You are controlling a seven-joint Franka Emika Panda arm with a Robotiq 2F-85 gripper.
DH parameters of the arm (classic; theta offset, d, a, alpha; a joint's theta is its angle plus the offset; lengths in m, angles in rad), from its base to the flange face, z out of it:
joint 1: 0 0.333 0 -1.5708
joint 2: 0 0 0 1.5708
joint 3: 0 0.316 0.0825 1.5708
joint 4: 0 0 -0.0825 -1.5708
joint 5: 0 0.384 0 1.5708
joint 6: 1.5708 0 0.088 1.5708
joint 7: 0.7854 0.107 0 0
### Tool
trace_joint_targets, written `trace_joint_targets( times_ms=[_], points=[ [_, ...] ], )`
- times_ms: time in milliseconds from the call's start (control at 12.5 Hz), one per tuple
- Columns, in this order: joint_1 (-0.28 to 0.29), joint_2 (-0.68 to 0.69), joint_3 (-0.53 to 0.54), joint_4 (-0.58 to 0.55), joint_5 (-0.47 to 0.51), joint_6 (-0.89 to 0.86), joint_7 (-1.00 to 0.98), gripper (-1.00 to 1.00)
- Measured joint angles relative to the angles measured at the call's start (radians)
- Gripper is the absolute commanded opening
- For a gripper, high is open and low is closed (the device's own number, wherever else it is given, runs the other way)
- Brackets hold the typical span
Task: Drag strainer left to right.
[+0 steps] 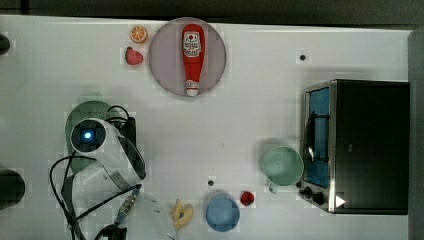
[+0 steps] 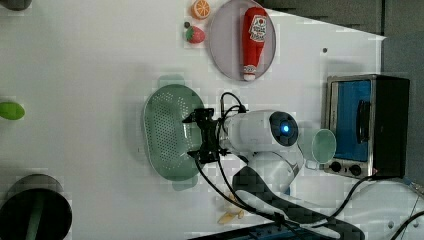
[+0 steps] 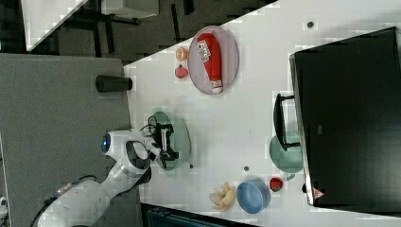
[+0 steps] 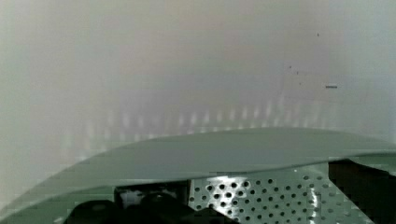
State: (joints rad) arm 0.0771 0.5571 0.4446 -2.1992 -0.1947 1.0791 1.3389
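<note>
step: seat for drag | end effector: spread wide, holding nothing, over the near wall of the strainer | strainer: on the counter, top view's left | advice: hook one finger inside the rim, pull level toward the mug, stop short

Bright, even overhead light; table nearly washed out. Soft shadows beside the strainer. Wrist view hazy, rim blurred.

White table under even light. Grey floor beyond its edge, a second white table at 11 o'clock.
</note>
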Motion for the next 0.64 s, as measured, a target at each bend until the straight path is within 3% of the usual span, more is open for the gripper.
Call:
trace_joint_targets(
  times_ms=[480,640],
  points=[
    [-0.004,-0.015,-0.033,-0.020,-0.031,-0.021,0.000,1.00],
    [-0.019,-0.052,-0.040,-0.031,0.003,-0.014,0.000,1.00]
  ],
)
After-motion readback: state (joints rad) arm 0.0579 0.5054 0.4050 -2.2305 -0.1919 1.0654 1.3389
